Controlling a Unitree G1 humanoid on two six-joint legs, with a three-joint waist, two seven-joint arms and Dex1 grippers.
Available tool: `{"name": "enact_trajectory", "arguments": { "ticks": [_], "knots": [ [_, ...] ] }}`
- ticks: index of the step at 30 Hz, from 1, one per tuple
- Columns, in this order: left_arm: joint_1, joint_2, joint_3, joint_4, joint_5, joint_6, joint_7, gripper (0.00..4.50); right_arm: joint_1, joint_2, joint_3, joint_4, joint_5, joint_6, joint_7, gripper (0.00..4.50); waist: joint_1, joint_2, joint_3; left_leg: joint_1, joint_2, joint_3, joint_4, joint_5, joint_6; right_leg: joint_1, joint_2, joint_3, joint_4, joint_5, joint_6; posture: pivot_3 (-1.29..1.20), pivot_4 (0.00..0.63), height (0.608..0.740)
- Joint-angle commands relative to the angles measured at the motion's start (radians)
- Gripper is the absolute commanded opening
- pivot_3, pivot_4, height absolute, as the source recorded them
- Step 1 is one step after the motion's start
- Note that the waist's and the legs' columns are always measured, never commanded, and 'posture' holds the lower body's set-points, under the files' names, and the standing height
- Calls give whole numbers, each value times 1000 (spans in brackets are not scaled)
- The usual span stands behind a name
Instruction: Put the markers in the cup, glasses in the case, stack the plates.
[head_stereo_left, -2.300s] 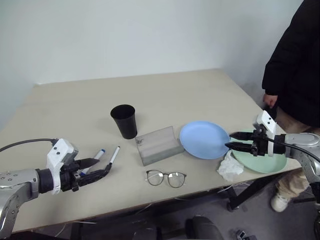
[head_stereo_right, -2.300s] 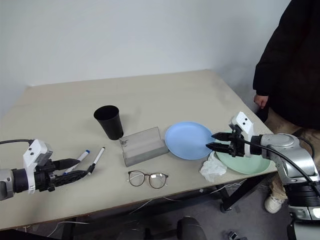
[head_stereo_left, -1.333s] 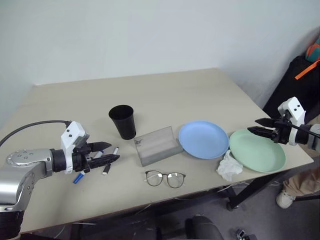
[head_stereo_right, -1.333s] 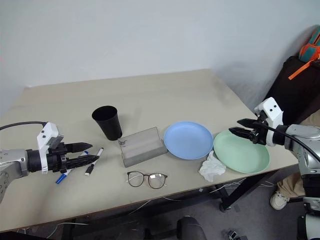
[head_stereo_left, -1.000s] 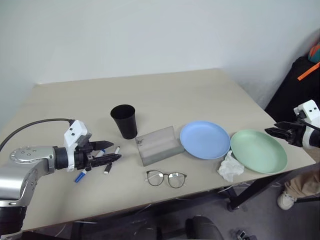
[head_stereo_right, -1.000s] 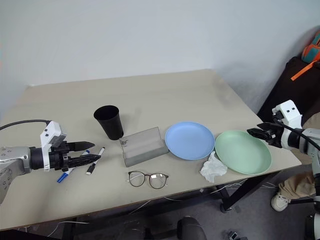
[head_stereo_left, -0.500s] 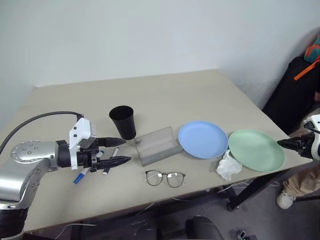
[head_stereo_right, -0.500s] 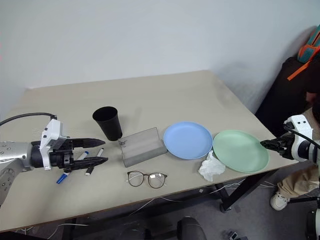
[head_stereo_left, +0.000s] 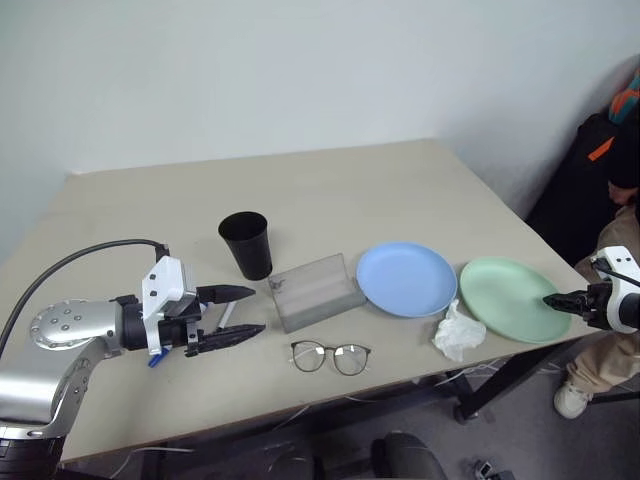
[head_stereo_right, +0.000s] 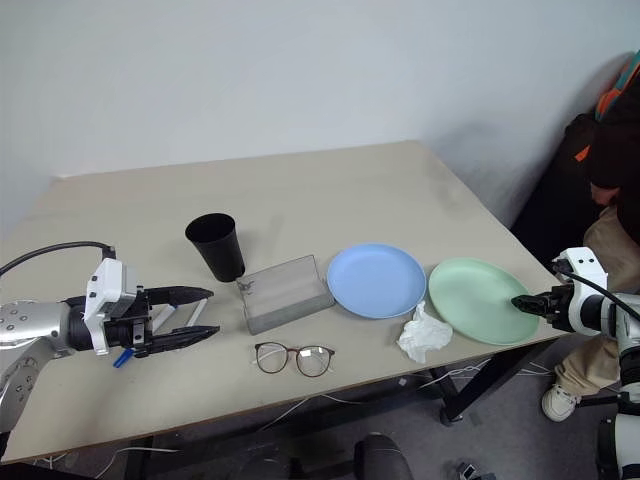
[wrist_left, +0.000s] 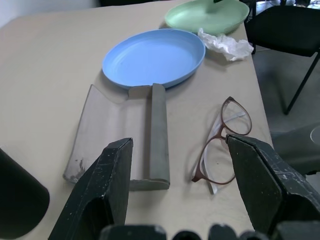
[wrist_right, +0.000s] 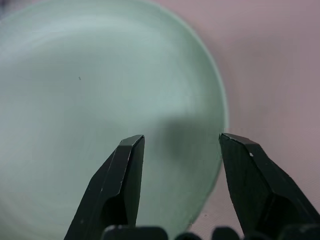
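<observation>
Beige counter (head_stereo_left: 380, 180) against a white wall; case (head_stereo_left: 318, 291) open at centre as landmark; cup (head_stereo_left: 246, 243) just left of it, glasses (head_stereo_left: 331, 356) in front, blue plate (head_stereo_left: 407, 279) then green plate (head_stereo_left: 514, 298) to its right, unstacked; markers (head_stereo_left: 222, 315) left of case, probably both, under the left gripper (head_stereo_left: 238, 313), jaws spread, empty; right gripper (head_stereo_right: 524, 302) at green plate's outer rim, jaws parted, nothing gripped, seemingly set to lift it.
</observation>
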Motion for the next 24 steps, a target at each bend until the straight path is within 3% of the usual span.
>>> {"name": "enact_trajectory", "arguments": {
  "ticks": [1, 3, 10, 11, 21, 24],
  "knots": [
    [7, -3, 34, -38, -11, -20, 14, 3113, -13, 9, -6, -3, -5, -10, -9, 2577, 0, 0, 0, 0, 0, 0, 0, 0, 0, 0, 0, 0, 0, 0, 0, 0, 0, 740],
    [14, -5, 35, -42, -13, -18, 19, 3113, -16, 14, -7, 3, -9, -16, -13, 2577, 0, 0, 0, 0, 0, 0, 0, 0, 0, 0, 0, 0, 0, 0, 0, 0, 0, 740],
    [18, -3, 36, -36, -15, -18, 30, 3137, -46, 13, -16, 38, -19, -42, -22, 201, 0, 0, 0, 0, 0, 0, 0, 0, 0, 0, 0, 0, 0, 0, 0, 0, 0, 740],
    [18, -2, 36, -35, -15, -18, 31, 3137, -52, 10, -18, 46, -20, -47, -23, 25, 0, 0, 0, 0, 0, 0, 0, 0, 0, 0, 0, 0, 0, 0, 0, 0, 0, 740],
    [6, -11, 15, -17, -4, -25, 38, 3137, -118, -61, -57, 139, -24, -108, -12, 25, 1, 0, 0, 0, 0, 0, -1, 0, 0, 0, 0, 0, 0, 0, 0, 0, 0, 740],
    [9, -16, 9, -19, -1, -28, 42, 3137, -104, -61, -53, 150, -28, -110, -8, 663, 0, 0, 0, 0, 0, 0, -1, 0, 0, 0, 0, 0, -1, 0, 0, 0, 0, 740]
  ]
}}
